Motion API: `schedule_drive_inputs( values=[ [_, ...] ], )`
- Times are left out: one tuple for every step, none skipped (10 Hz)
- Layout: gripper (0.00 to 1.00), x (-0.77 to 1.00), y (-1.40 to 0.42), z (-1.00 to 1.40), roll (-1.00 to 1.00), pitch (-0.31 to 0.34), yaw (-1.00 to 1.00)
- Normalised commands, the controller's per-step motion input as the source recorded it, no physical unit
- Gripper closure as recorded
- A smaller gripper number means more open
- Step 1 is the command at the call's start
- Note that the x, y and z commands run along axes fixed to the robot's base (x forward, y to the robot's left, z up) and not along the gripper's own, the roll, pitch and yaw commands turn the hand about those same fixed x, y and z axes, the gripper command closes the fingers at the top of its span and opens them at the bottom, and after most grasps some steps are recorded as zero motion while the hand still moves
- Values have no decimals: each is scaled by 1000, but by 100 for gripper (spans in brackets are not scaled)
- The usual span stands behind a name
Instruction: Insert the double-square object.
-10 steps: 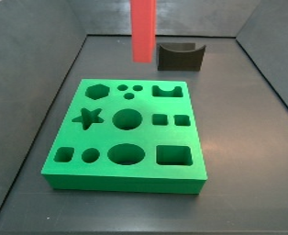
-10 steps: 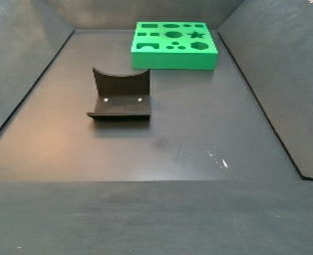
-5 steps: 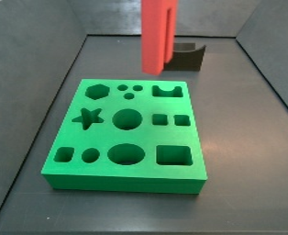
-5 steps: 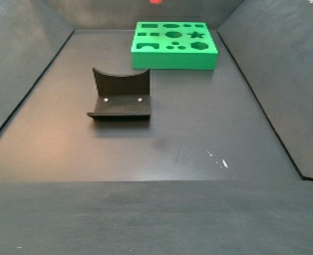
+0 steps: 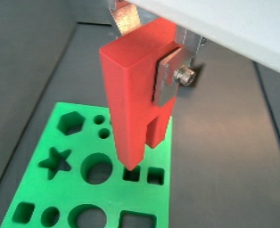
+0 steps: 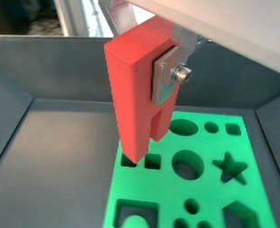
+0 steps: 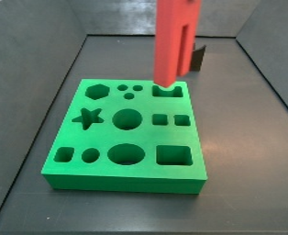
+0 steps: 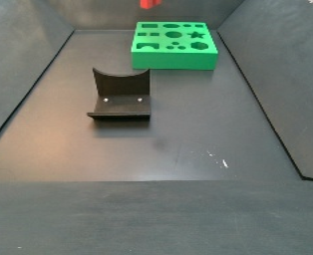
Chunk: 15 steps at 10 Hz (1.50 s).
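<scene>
We see a dark grey floor (image 8: 172,149) boxed in by grey walls (image 7: 37,55), matte and lightly scuffed, with a few pale specks in a side view. On it lies the green board (image 7: 128,138), cut with a hexagon, a star, round holes and square holes; in a side view (image 8: 174,45) it sits at the far end, well apart from the fixture (image 8: 120,97) standing nearer the camera. We can read no writing, labels or brands anywhere. The gripper (image 5: 140,55) hangs above the board, its silver fingers (image 5: 168,71) pinching the upper part of the double-square object (image 5: 135,93), which is upright with its two legs pointing down over the pair of small square holes (image 5: 144,175). We cannot tell whether the legs touch the board.
</scene>
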Motion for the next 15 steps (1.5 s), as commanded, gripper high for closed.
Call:
schedule_drive_inputs(
  values=[
    [100, 311, -106, -197, 0, 0, -774],
    [100, 291, -103, -200, 0, 0, -789],
    [100, 271, -97, -200, 0, 0, -806],
    [100, 163, -77, -231, 0, 0, -903],
    [100, 0, -46, -254, 0, 0, -1000],
    [100, 0, -34, -260, 0, 0, -1000],
    [100, 0, -40, -246, 0, 0, -1000],
    [100, 0, -43, -249, 0, 0, -1000],
    [100, 0, -40, -251, 0, 0, -1000],
    [100, 0, -40, -254, 0, 0, -1000],
    [100, 0, -40, -249, 0, 0, -1000],
    [100, 0, -43, -246, 0, 0, -1000],
    [100, 80, -54, -229, 0, 0, -957],
    [100, 283, -114, -177, 0, 0, -746],
    [100, 294, -137, -143, 10, 34, -580]
  ],
)
